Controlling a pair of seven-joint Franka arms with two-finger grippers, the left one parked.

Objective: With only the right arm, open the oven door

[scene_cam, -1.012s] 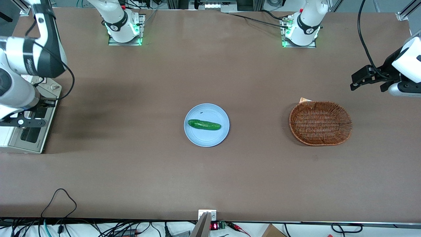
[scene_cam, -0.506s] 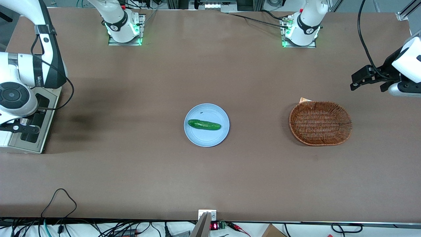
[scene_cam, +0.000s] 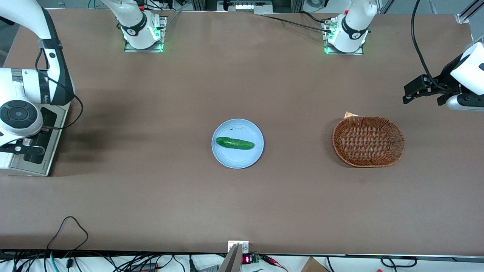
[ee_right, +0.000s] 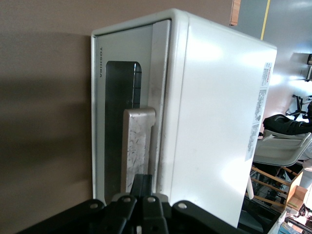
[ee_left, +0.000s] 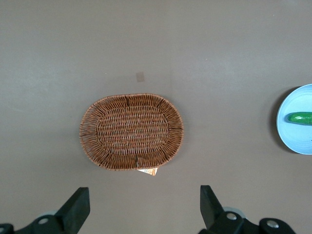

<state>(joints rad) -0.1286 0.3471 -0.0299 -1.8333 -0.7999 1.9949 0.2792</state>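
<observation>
The small white toaster oven (ee_right: 214, 112) stands at the working arm's end of the table, also in the front view (scene_cam: 5, 160). Its oven door (ee_right: 117, 83) is a silver-grey frame round a dark window and lies flush against the oven body. The silver bar handle (ee_right: 138, 141) runs along the door. My right gripper (ee_right: 147, 183) is shut, its black fingertips pressed together right at the end of the handle, with nothing between them. In the front view the right arm (scene_cam: 20, 113) hangs over the oven and the gripper (scene_cam: 26, 150) sits over the door (scene_cam: 49, 151).
A blue plate (scene_cam: 237, 160) with a green cucumber (scene_cam: 234, 143) lies mid-table. A brown wicker basket (scene_cam: 368, 141) lies toward the parked arm's end. The two arm bases stand along the table edge farthest from the front camera.
The right arm has swung and turned its wrist above the oven. The gripper has moved a little nearer the front camera along the door. The door has not moved.
</observation>
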